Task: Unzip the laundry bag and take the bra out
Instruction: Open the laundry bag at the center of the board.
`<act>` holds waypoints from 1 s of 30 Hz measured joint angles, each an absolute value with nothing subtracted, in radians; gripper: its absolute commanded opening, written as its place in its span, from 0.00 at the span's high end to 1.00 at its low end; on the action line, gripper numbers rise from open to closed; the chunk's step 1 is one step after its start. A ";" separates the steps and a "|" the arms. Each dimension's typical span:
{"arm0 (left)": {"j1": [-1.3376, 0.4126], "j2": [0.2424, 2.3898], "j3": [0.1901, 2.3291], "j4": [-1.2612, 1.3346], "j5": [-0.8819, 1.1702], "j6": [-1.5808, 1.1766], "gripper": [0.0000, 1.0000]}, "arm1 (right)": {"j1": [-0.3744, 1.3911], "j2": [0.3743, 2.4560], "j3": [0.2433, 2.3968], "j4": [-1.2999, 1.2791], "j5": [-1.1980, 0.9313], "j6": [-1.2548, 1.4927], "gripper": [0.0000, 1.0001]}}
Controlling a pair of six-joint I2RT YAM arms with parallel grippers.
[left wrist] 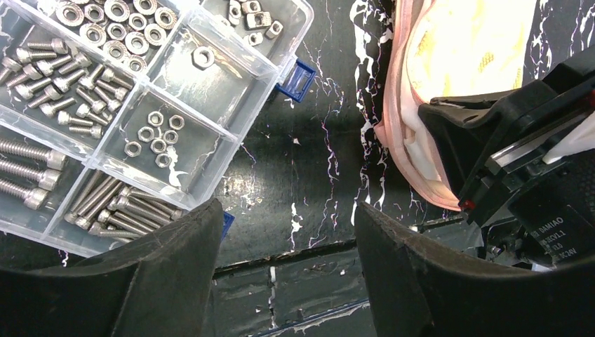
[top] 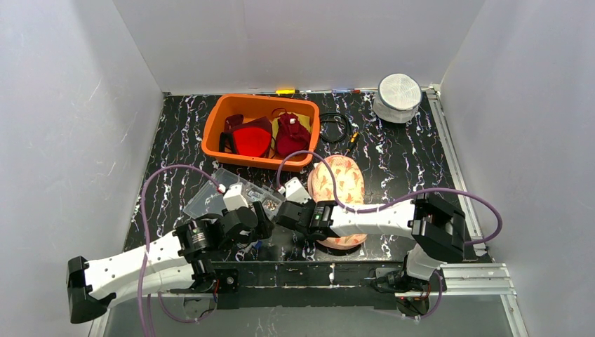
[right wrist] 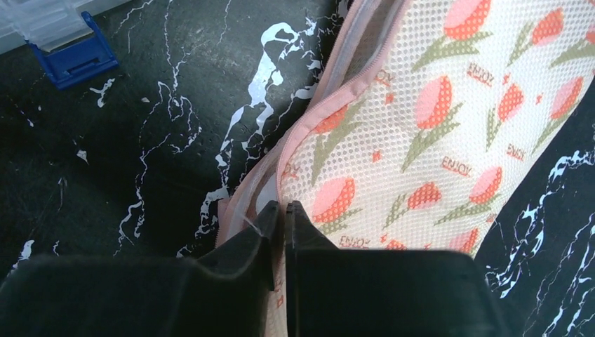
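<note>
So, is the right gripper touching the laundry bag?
Touching. The right wrist view shows the right gripper with its jaws pressed together on the pink zipper edge of the laundry bag.

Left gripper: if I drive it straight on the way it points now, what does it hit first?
Most likely the bare table, in the gap between the parts box and the laundry bag. The box's blue latch sits close to that line; depth is hard to judge.

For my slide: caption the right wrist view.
Right gripper closed at the pink zipper edge of the tulip-print white mesh laundry bag on black marbled table.
</note>
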State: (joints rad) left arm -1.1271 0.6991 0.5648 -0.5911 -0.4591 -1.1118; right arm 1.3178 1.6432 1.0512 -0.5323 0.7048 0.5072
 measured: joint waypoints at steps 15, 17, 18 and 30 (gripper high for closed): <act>-1.127 0.835 0.590 -0.514 -0.450 -1.059 0.32 | 1.318 1.178 1.023 -0.748 0.841 0.663 0.99; -1.127 0.887 0.621 -0.492 -0.445 -1.035 0.31 | 1.318 1.090 1.004 -0.807 0.872 0.710 0.99; -1.127 0.907 0.634 -0.481 -0.443 -1.026 0.31 | 1.318 1.060 0.996 -0.830 0.883 0.727 0.99; -1.107 1.183 0.810 -0.353 -0.366 -0.928 0.28 | 1.318 0.842 0.867 -1.026 0.929 0.966 0.99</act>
State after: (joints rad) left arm -1.1069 1.1831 0.8101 -0.3531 -0.3664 -0.9279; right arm 1.3178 0.8425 0.8669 -1.0264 0.9287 0.9665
